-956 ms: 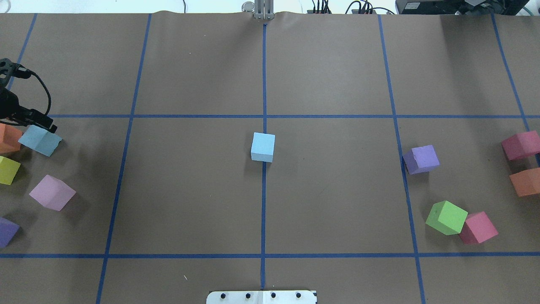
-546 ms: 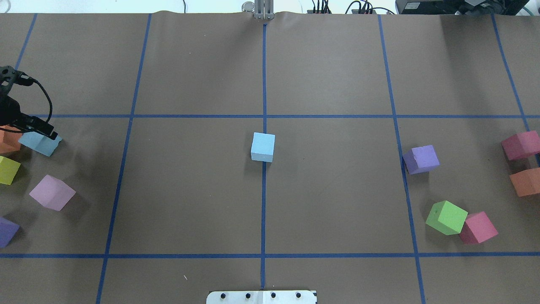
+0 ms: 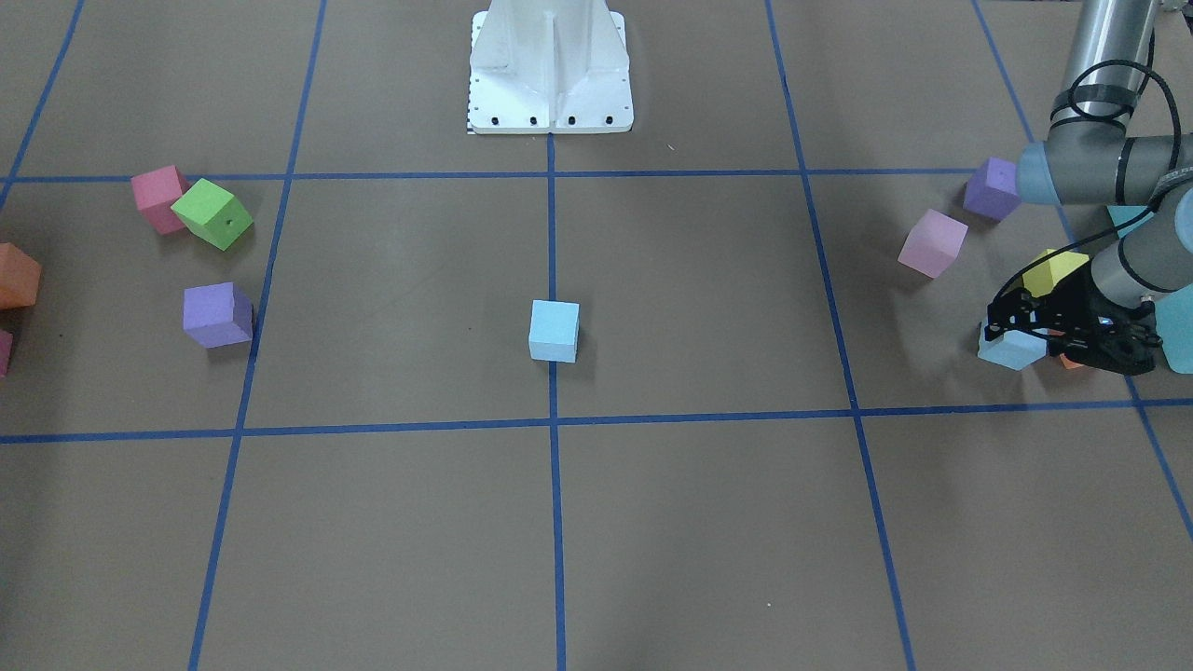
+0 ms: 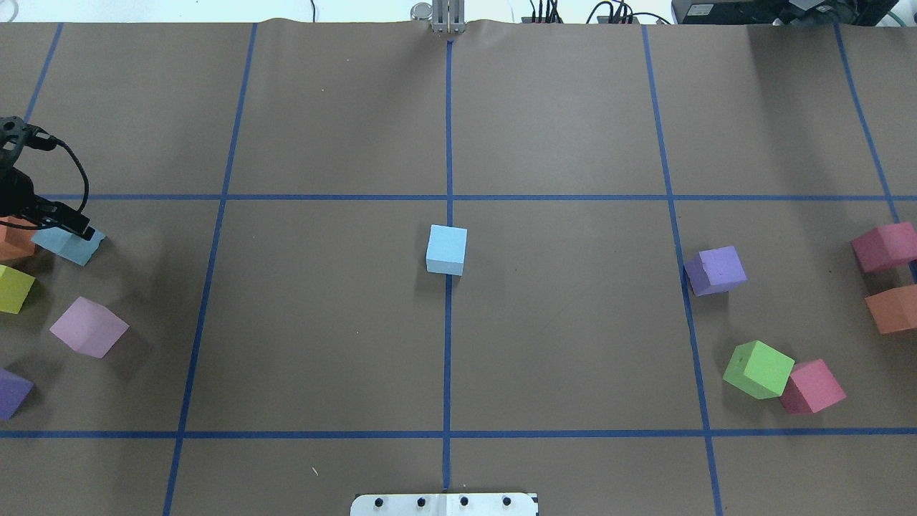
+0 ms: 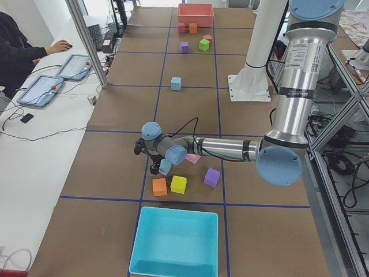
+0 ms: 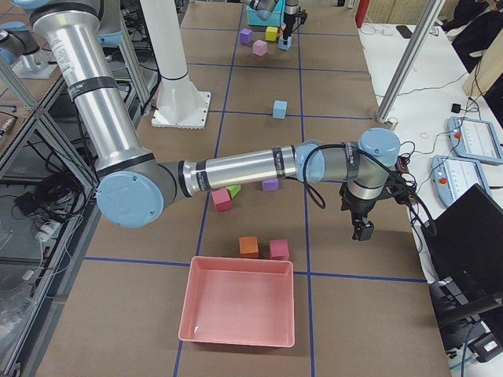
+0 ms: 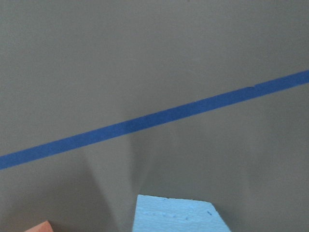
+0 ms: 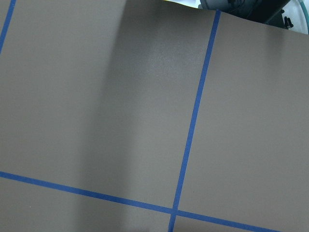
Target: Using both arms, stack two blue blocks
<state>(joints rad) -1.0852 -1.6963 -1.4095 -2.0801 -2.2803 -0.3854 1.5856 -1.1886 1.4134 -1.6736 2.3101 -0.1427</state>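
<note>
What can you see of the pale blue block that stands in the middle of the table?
The blue block is a small pale sky-blue cube, matte and foam-like, with sharp edges and no marks that I can see. It lies flat on the brown table, right on the central blue tape line, turned only slightly against the grid. It stands alone: no other cube and no pincer touches it.

Bright, even light; faint soft shadow beside the central blue block.
</note>
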